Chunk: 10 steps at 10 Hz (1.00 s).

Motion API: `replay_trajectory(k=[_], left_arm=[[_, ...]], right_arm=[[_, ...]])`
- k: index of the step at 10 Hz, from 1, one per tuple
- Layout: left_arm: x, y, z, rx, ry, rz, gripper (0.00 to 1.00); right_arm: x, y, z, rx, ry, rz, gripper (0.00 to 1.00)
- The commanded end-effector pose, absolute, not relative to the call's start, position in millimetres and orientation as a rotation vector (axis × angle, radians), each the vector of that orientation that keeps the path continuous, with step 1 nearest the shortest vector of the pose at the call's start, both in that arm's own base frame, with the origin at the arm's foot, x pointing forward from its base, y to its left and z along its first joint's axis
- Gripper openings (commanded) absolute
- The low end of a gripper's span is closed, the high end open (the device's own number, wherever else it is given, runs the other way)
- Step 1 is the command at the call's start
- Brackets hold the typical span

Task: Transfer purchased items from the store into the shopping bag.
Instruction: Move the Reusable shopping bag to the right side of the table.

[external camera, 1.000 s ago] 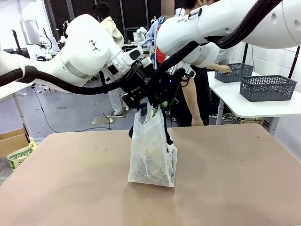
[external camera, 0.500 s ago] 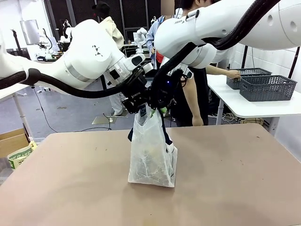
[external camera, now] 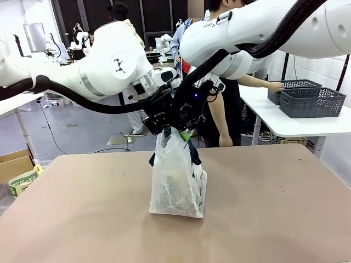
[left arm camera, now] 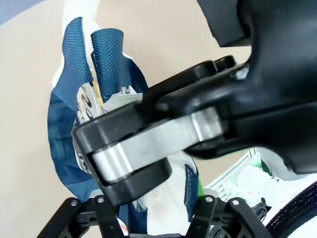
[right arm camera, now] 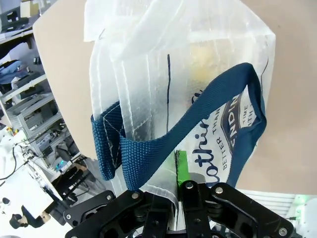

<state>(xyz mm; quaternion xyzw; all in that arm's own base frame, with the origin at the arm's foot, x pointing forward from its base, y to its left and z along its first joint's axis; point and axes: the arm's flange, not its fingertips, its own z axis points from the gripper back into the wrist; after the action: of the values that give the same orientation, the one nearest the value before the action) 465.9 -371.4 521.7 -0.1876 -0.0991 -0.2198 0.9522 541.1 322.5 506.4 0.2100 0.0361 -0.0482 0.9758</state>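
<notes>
we have the shopping bag [external camera: 176, 176] standing upright near the middle of the table [external camera: 274, 219], its long axis running straight up from the tabletop to our two grippers, which meet just above its mouth. so the bag lies directly below both hands, and neither arm is clearly the nearer one: they crowd the same spot at the top rim.

our right gripper [right arm camera: 174, 191] is closed to a narrow pinch on the upper edge of the translucent plastic, with one green pad [right arm camera: 181, 168] pressed against the film right beside a navy strap handle [right arm camera: 148, 156]. in the right wrist view the bag hangs away from the fingers, the printed logo facing us and a yellowish item [right arm camera: 205, 64] showing faintly through the wall deep inside.

our left gripper [external camera: 156, 121] comes in from the other side of the mouth. in the left wrist view the right gripper's black body blocks most of what lies between our own fingers, so we cannot tell whether they will close on plastic or strap. past that body we see the navy handles and the open mouth below.

we judge that the coming move turns on closing our left gripper on the top of the bag, with the goods already inside.
</notes>
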Motion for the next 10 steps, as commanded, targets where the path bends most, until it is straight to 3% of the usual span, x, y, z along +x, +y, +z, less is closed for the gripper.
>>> replay_trajectory(k=[1, 10], left_arm=[[464.9, -373.1, 526.8, -0.359, -0.230, -0.418, 0.00], [466.7, -367.6, 527.6, -0.365, -0.249, -0.428, 0.00]], right_arm=[[546.0, 325.1, 509.7, 0.417, 0.079, -0.109, 0.00], [543.1, 320.6, 508.7, 0.434, 0.071, -0.097, 0.00]])
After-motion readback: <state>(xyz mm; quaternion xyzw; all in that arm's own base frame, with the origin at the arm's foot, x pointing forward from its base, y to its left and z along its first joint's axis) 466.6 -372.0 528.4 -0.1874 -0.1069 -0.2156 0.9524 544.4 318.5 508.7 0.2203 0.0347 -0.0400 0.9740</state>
